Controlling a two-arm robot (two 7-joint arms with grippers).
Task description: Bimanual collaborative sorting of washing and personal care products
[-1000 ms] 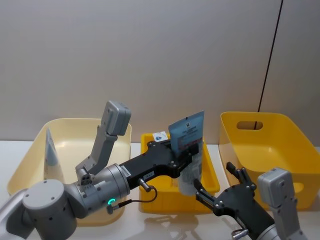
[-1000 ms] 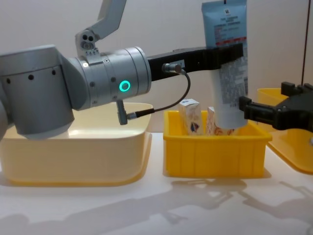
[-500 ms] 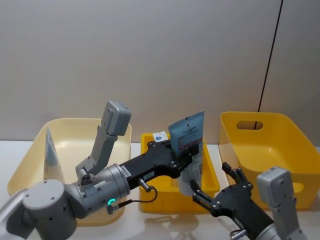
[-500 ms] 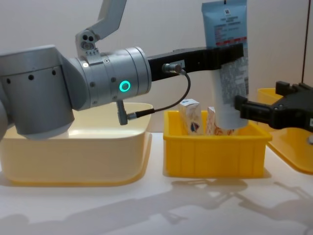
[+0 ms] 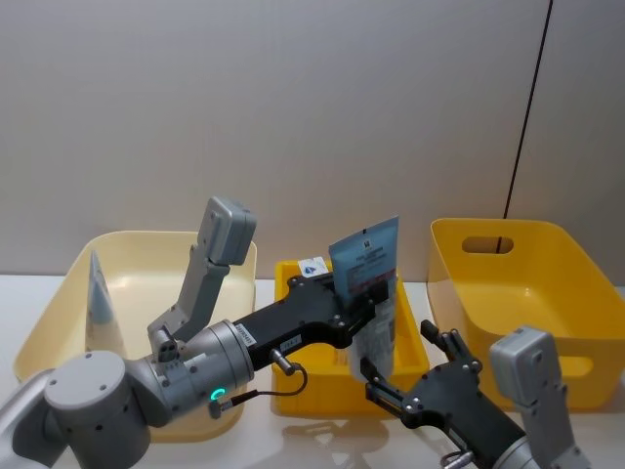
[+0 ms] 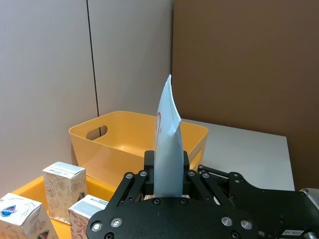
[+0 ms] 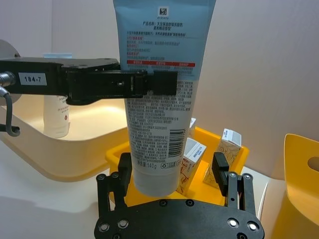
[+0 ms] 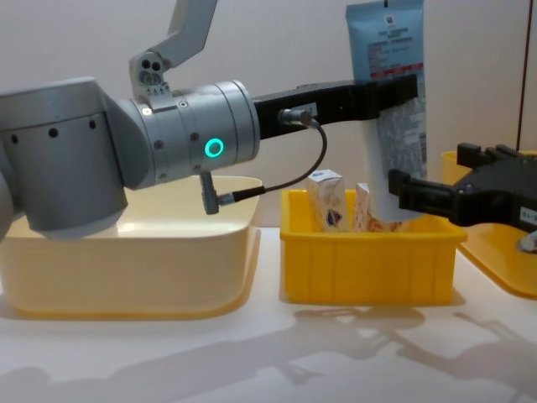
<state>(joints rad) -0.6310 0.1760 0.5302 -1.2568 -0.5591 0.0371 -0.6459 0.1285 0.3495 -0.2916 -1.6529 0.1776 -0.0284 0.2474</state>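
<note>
- Head view: the left gripper (image 5: pixel 356 293) reaches in from the left, its fingers clenched on the middle of a pale-blue tube (image 5: pixel 366 252); the tube stands upright, crimped end up, over the small yellow bin (image 5: pixel 291 283); its lower end is partly hidden by the right gripper (image 5: pixel 396 349), whose fingers are spread either side of it; one of the cartons (image 5: pixel 312 265) peeks out behind the left arm, which covers most of the bin's inside; a second tube (image 5: pixel 98 288) stands in the cream bin (image 5: pixel 59 322); the large yellow bin (image 5: pixel 547 244) sits to the right.
- Chest view: the tube's top is cut off by the upper edge; its cap end shows just above the bin's front wall, but I cannot tell whether it rests on anything; two cartons show above the rim just beside it; the bins stand on the desk (image 8: pixel 252 353).
- Left wrist view: the tube is edge-on, a thin blade between the clenched fingers (image 6: pixel 149 159); the cartons are cut off at the corner.
- Right wrist view: the print is too small to read; the right gripper's fingers (image 7: pixel 124 167) stand released, the tube's base between them; whether one touches it is unclear.
</note>
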